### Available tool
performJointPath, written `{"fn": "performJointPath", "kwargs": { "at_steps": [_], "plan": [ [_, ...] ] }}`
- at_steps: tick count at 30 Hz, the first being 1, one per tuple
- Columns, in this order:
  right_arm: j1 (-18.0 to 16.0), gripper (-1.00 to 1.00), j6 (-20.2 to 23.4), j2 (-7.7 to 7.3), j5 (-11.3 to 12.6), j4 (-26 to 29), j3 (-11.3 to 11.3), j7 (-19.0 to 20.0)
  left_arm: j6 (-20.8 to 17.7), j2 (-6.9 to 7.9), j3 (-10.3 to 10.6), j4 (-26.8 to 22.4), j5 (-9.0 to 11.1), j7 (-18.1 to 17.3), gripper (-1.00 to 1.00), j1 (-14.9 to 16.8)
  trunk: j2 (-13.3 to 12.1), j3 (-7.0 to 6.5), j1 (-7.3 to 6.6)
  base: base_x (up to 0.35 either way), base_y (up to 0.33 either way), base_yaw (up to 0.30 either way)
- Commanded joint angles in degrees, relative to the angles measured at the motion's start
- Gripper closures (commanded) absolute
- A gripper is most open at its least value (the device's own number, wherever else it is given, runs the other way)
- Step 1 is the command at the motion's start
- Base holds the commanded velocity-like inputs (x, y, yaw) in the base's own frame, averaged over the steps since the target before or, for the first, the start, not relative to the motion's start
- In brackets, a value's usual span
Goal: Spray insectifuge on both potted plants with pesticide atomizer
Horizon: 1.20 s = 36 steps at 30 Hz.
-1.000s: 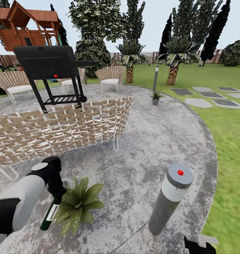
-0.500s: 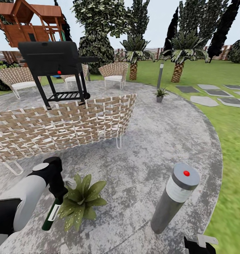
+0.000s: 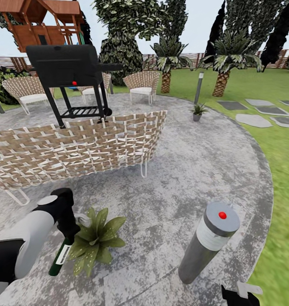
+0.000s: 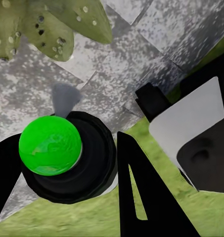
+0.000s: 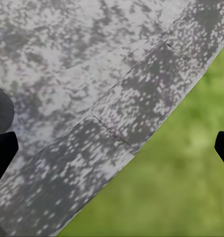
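In the head view my left gripper [image 3: 68,234] is shut on the pesticide atomizer [image 3: 59,257], a dark green bottle with a white label that hangs tilted beside the nearer potted plant [image 3: 96,243]. Through the left wrist camera the atomizer [image 4: 50,146] sits between the black fingers [image 4: 141,197], with the plant's spotted leaves [image 4: 57,24] just beyond. The second potted plant [image 3: 198,111] stands far off at the patio's back right edge. My right gripper [image 3: 241,296] is low at the lower right; its wrist camera shows the gripper [image 5: 112,148] open over paving and grass.
A grey bollard post [image 3: 207,243] with a red dot stands right of the near plant. A long wicker sofa [image 3: 76,148] crosses the patio ahead, with a black grill [image 3: 68,68] and wicker chairs [image 3: 142,85] behind it. Lawn [image 3: 280,178] and stepping stones [image 3: 257,120] lie to the right.
The whole head view has shifted, so the camera has moved: the grill, chairs and far plant now sit further right in the picture. My left gripper still holds the atomizer by the near plant.
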State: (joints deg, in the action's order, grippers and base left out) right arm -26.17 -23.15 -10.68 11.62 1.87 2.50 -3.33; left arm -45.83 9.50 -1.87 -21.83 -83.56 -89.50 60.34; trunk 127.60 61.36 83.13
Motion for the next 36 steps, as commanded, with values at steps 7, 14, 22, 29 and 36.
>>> {"fn": "performJointPath", "kwargs": {
  "at_steps": [7, 14, 22, 29, 36],
  "plan": [
    [0.0, -1.0, -0.2, 0.05, 0.3, 0.0, 0.3, -0.1, -0.3, 2.47, -0.2, -0.3, -4.4, -0.5, 1.0, 0.1, 0.0, 0.1, -0.01, 0.002, -0.002, 0.006],
    [0.0, -1.0, -0.2, 0.05, 0.3, 0.0, 0.2, -0.1, -0.5, 1.4, -0.4, -4.6, -6.4, -0.5, 1.0, 0.1, 0.0, 0.52, -0.01, 0.0, 0.0, 0.121],
    [0.0, -1.0, -0.2, 0.05, 0.3, 0.0, 0.3, -0.1, -4.0, -3.18, -0.7, -4.7, -5.9, -0.5, 1.0, -1.9, 0.0, 0.55, -0.01, 0.0, 0.0, 0.008],
    [0.0, -1.0, -0.2, 0.05, 0.3, 0.0, 0.3, -0.1, -4.2, -3.29, -0.8, -4.7, -5.7, -0.5, 1.0, -2.0, 0.0, 0.75, -0.01, 0.0, 0.0, 0.054],
    [0.0, -1.0, -0.2, -0.27, 0.2, -0.1, 0.3, 0.0, -4.8, -3.28, -1.1, -4.7, -5.7, -0.5, 1.0, -2.0, 0.0, 1.05, -0.01, 0.154, -0.141, 0.1]
  ]
}}
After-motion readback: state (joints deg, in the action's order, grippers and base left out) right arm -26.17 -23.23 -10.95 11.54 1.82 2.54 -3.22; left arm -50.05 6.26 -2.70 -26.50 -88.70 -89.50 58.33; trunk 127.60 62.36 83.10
